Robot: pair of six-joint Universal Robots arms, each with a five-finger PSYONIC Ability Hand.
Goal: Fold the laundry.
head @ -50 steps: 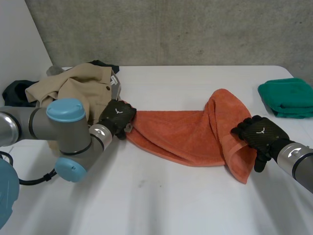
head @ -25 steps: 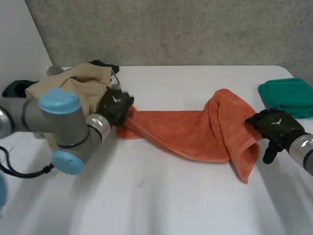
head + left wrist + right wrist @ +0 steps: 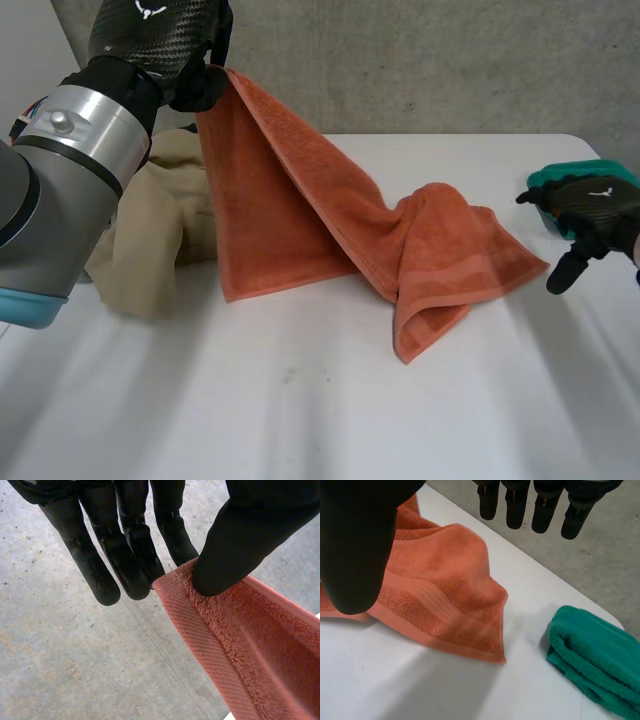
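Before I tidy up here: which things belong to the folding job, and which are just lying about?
In the job: orange towel, its corner pinched by the left hand; right hand, open.
Also in the job: beige garment, folded green cloth.

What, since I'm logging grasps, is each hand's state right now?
Left hand: shut on the orange towel, pinching its corner, lifted.
Right hand: open, holding nothing.

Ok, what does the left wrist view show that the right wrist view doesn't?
Left wrist view: the left hand pinching a corner of the orange terry towel between thumb and fingers. Right wrist view: the open right hand, the towel's other end lying on the white table, and a folded green cloth. Shared: the orange towel.
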